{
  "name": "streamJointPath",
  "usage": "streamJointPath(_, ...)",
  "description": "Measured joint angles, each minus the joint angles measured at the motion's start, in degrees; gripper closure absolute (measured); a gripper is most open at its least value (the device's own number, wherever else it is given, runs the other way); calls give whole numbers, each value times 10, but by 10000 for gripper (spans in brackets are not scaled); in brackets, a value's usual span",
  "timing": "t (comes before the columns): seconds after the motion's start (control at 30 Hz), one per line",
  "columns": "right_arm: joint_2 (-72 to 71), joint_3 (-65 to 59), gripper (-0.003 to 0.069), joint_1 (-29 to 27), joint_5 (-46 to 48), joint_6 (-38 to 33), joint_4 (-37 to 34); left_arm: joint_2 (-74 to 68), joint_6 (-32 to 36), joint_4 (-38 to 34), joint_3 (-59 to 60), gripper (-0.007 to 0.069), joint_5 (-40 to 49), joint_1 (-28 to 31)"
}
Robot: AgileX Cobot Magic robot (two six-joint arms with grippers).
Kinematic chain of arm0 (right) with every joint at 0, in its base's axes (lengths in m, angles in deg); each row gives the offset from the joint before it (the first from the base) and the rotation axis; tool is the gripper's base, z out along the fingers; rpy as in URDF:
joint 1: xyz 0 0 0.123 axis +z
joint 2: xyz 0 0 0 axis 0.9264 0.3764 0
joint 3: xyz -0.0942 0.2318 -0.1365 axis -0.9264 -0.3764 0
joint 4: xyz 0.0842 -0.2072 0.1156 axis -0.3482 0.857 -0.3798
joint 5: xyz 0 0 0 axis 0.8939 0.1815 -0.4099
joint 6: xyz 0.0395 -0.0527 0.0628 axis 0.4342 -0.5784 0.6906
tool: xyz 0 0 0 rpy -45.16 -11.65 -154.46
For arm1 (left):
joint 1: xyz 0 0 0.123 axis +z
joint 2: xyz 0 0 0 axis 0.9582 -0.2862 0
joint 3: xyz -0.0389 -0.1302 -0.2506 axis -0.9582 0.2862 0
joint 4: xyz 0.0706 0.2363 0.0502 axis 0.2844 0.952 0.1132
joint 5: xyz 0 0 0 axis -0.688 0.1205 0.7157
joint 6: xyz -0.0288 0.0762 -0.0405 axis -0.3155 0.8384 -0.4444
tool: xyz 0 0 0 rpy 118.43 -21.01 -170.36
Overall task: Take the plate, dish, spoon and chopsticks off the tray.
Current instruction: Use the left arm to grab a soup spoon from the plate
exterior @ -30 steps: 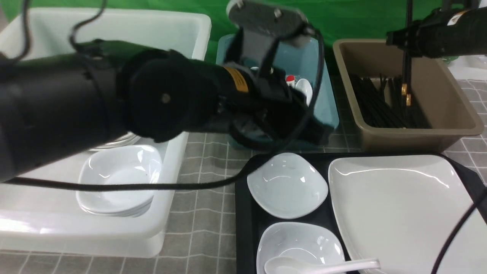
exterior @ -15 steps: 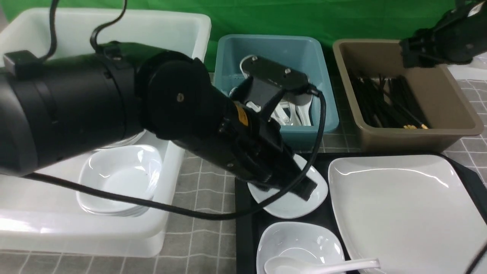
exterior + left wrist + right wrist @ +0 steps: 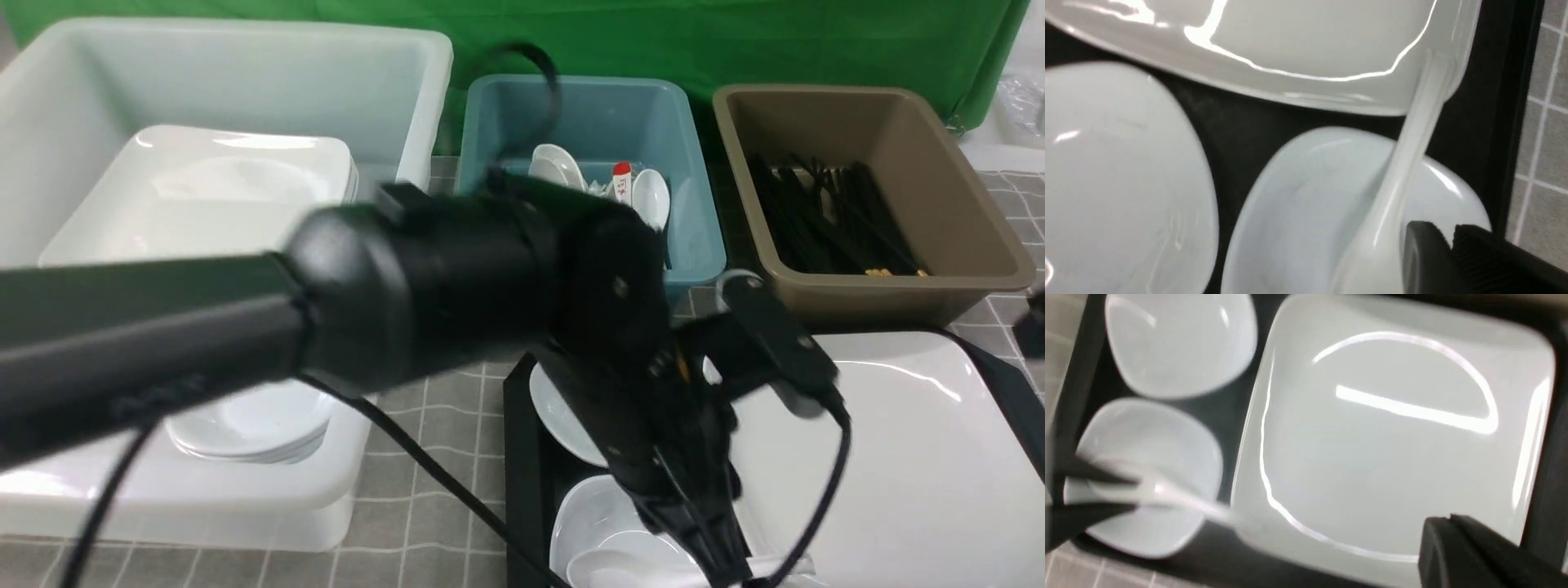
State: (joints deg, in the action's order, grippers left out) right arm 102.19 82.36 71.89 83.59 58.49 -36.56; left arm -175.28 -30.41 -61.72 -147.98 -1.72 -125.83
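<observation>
The black tray [image 3: 522, 457] holds the large white plate [image 3: 898, 474] on its right and two small dishes on its left. The white spoon [image 3: 1412, 134] lies with its bowl in the near dish [image 3: 592, 514] and its handle resting on the plate's rim. My left gripper [image 3: 1449, 234] hangs low over this dish beside the spoon's bowl, its jaws a little apart and open, holding nothing. The far dish [image 3: 555, 408] is half hidden behind my left arm. My right gripper [image 3: 1449, 517] is shut and empty above a corner of the plate [image 3: 1392, 437]. Black chopsticks [image 3: 824, 220] lie in the brown tub.
Behind the tray stand a brown tub [image 3: 963, 245] and a teal tub [image 3: 694, 212] with several spoons. A big white tub [image 3: 245, 506] on the left holds stacked plates and dishes. My left arm crosses the whole middle of the front view.
My left arm swung from the teal tub down to the near dish and its jaws parted slightly. My right arm dropped chopsticks into the brown tub, left the front view and shut.
</observation>
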Motion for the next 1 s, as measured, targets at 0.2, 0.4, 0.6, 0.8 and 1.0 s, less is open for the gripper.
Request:
streamJointPath(0.2,-81,-55,625,0,-2,-7,-1,-40,0,15,0,284,-30,-15)
streamJointPath(0.4,-143,-57,625,0,-25,-12,-2,-82,0,17,-1,105,-41,-18)
streamJointPath(0.6,-150,-57,625,0,-26,-3,-2,-104,0,21,-2,118,-62,-18)
streamJointPath(0.8,-150,-58,625,0,-22,2,-3,-107,-25,45,-3,350,-63,-18)
streamJointPath(1.0,-150,-58,625,0,-21,2,-4,-93,-54,57,-5,361,-43,-12)
